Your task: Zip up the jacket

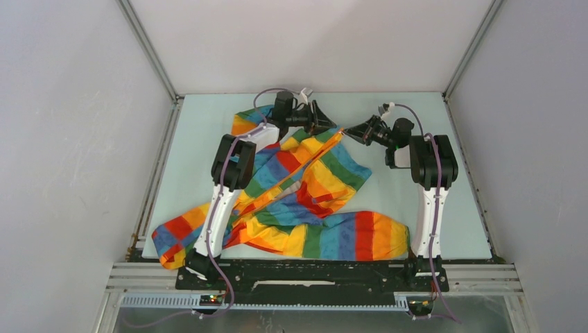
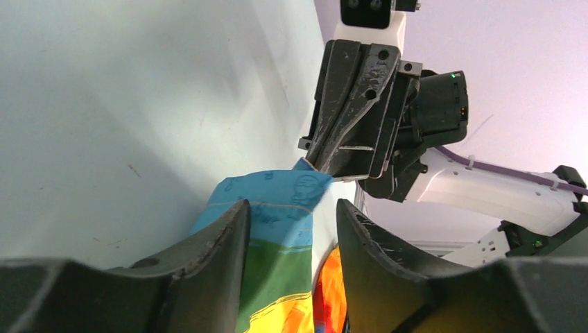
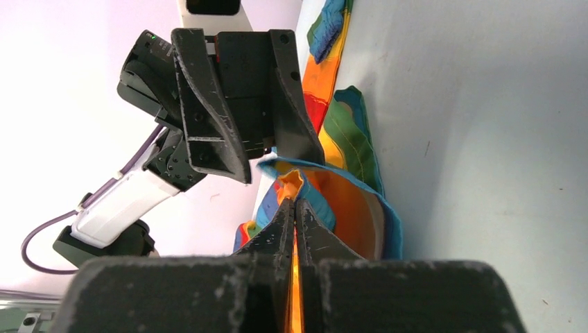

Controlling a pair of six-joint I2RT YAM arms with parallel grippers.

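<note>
On table (image 1: 201,139), one jacket (image 1: 305,201); two grippers: left gripper (image 2: 292,206) spread, right gripper (image 3: 295,205) pinching jacket edge

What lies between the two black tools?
The blue end of the rainbow-striped fabric jacket, in the left wrist view; the right tool pinches it.

The jacket (image 1: 305,187) is soft cloth, matt, with fine stitched seams along its edges, and it lies in loose wrinkles. The table (image 1: 201,132) is a pale, smooth, matt board with a few small dark marks. The fingers (image 2: 208,257) of the left gripper (image 2: 291,208) are hard black plastic, matt and grainy, with grey scratches; those of the right gripper (image 3: 294,205) look the same. The arm shell (image 2: 485,191) at 3 o'clock in the left wrist view is white plastic, smooth and slightly glossy. At 6 o'clock in the top view the rail (image 1: 139,272) is bare grey metal
</note>
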